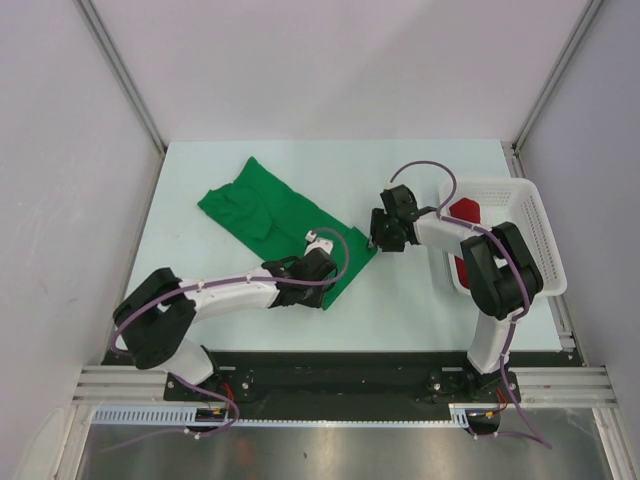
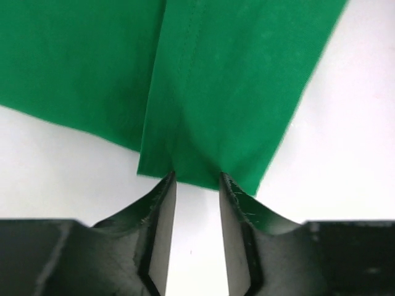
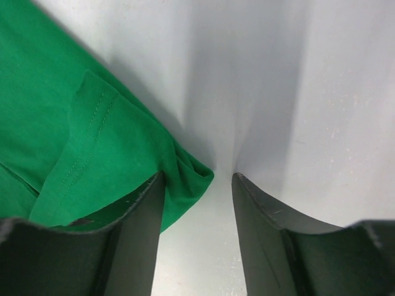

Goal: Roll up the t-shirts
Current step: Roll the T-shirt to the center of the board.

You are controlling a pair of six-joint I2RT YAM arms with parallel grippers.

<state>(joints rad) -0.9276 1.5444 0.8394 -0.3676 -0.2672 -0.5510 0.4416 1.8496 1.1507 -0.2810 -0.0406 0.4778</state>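
green t-shirt (image 1: 275, 215): flat folded strip, diagonal | red t-shirt (image 1: 463, 210): in basket (image 1: 541, 240)

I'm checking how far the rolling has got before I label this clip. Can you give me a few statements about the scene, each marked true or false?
1. The green t-shirt lies flat on the table, not rolled. True.
2. The red t-shirt lies on the table beside the green one. False: it sits in the white basket.
3. The left gripper is shut. False: its jaws stand apart at the green t-shirt's hem, with the table showing between them.
4. The right gripper is open at a corner of the green t-shirt. True.
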